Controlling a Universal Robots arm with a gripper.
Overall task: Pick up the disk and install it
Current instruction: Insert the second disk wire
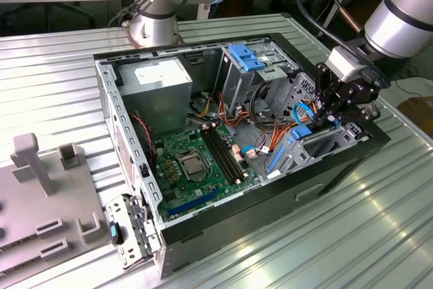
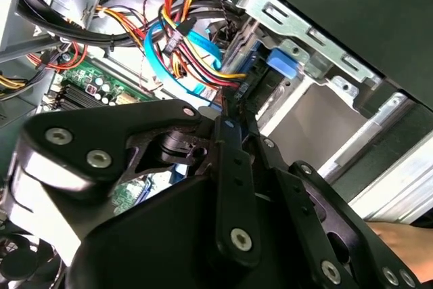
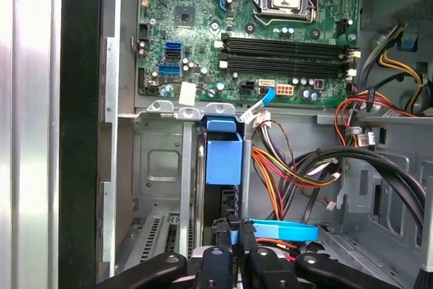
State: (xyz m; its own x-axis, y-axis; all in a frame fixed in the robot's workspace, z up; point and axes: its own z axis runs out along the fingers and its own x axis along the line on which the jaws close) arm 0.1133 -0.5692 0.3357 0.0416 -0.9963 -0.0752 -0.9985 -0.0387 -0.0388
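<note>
At the open black computer case's (image 1: 203, 228) front corner, toward the exterior view's right, the black tool (image 1: 336, 114) hangs over the grey metal drive cage (image 1: 323, 143). Its fingers (image 3: 235, 231) are clenched on the blue cable's plug, at the upper edge of the dark, blue-railed disk (image 3: 223, 160), which stands on edge, partly seated in the cage slot. The disk's long axis runs straight away from the tool, down into the slot, beside the green motherboard (image 1: 196, 160). A ribbed metal bench (image 1: 338, 235) carries the case.

Silver-grey tubular arm (image 1: 406, 18); black gripper (image 1: 336, 114), round silver screws
</note>
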